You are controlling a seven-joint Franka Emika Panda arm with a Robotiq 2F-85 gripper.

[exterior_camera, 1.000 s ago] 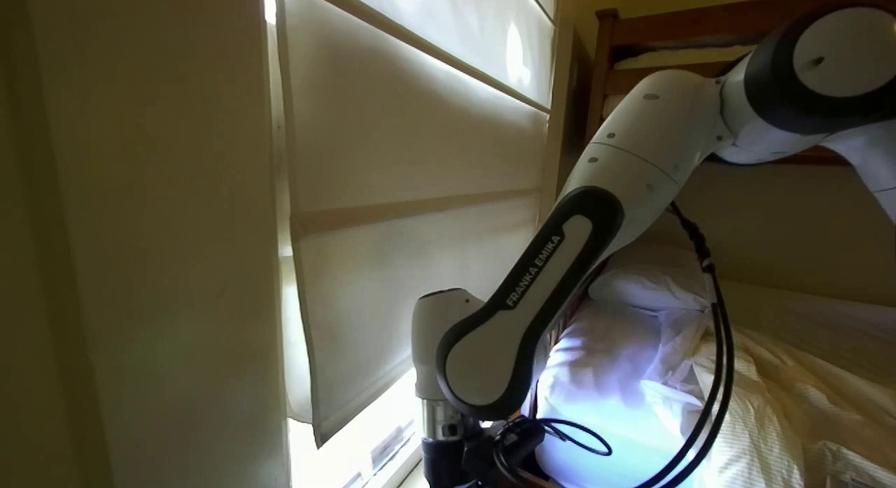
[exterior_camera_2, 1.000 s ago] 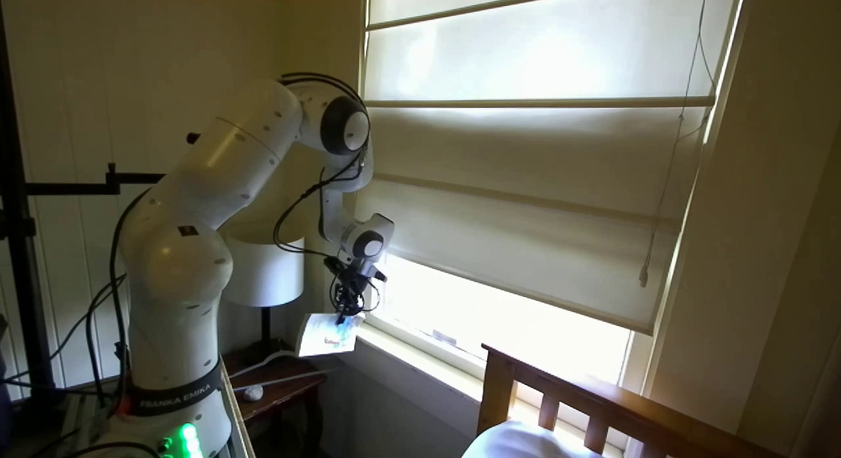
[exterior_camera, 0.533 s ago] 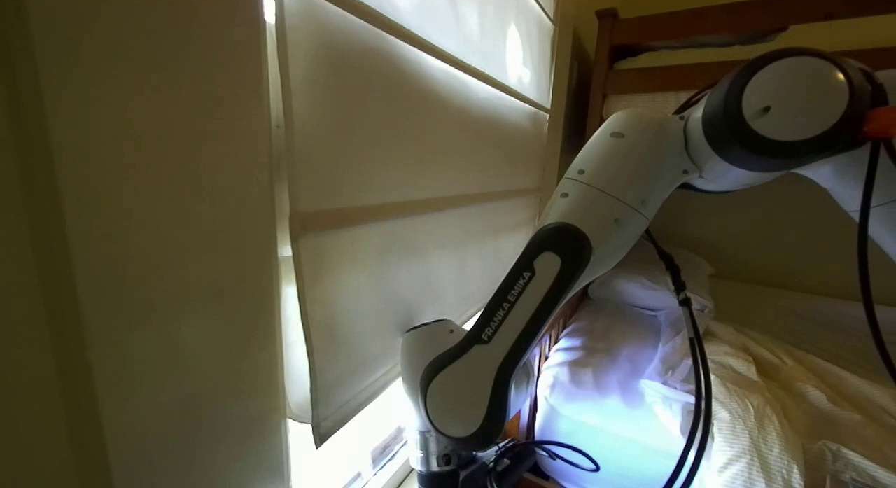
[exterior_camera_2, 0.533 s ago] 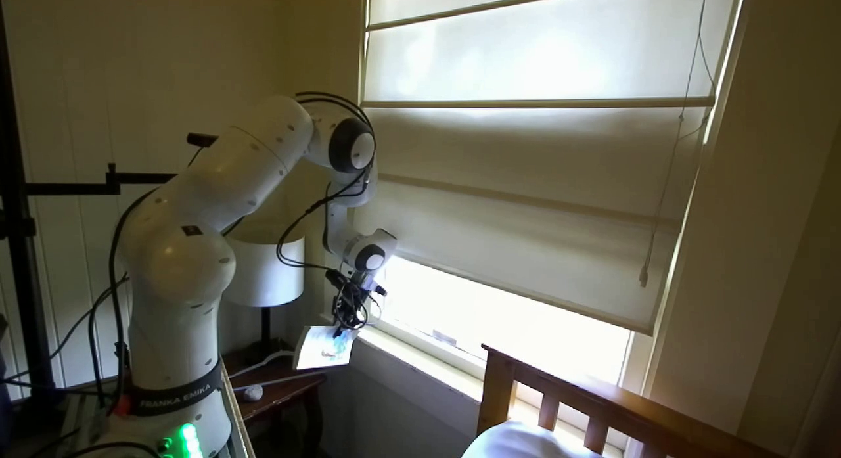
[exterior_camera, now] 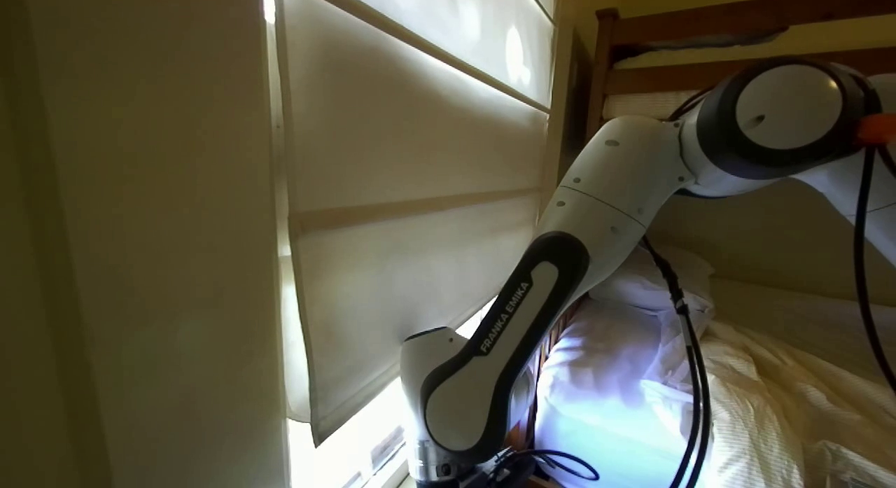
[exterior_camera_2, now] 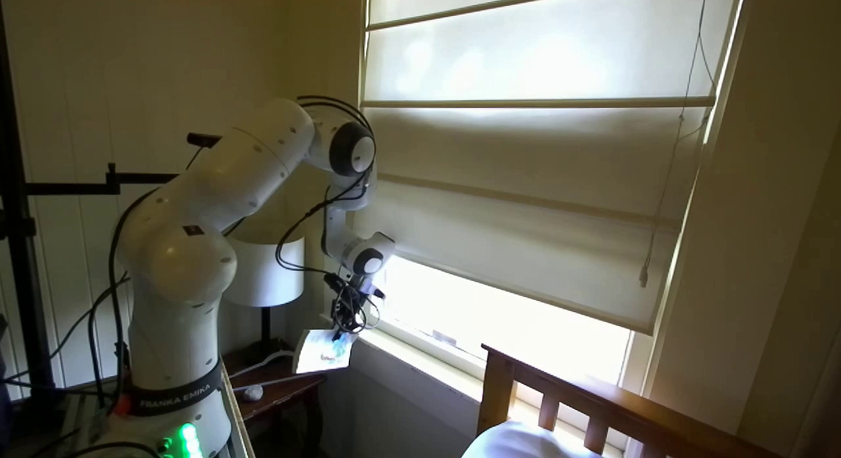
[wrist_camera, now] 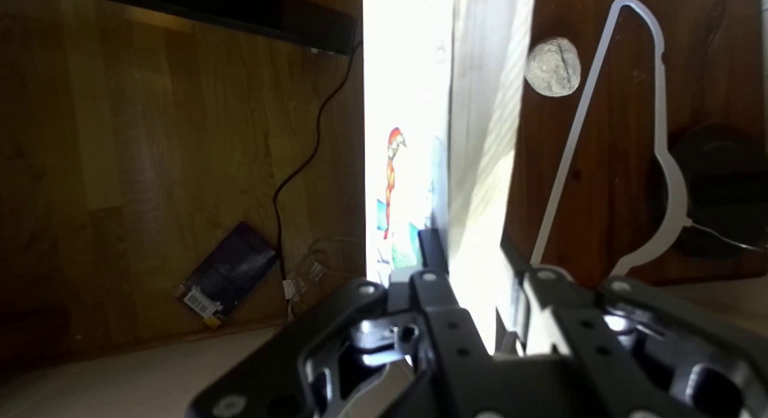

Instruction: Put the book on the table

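The book (exterior_camera_2: 322, 351) is a thin volume with a bright, washed-out cover. In the wrist view the book (wrist_camera: 414, 94) shows its cover with a small red figure and, beside it, its pale page edges. My gripper (wrist_camera: 474, 256) is shut on it, one finger against the cover and the other on the far side. In an exterior view the gripper (exterior_camera_2: 338, 333) points down, with the book hanging tilted below it, in the air. The small dark wooden table (exterior_camera_2: 286, 395) stands lower and behind, between robot and window. Another exterior view cuts off the gripper and book at its bottom edge.
On the table are a lamp (exterior_camera_2: 266, 271), a white hanger (wrist_camera: 677, 196) and a round stone (wrist_camera: 555, 67). The window sill (exterior_camera_2: 420, 366) runs close by the gripper. A wooden bed rail (exterior_camera_2: 594, 405) stands farther along. A dark packet (wrist_camera: 231, 274) lies on the floor.
The arm has come down, carrying the book lower and slightly toward the table side in an exterior view. Most of this motion came in the earlier half second. The grip looks unchanged.
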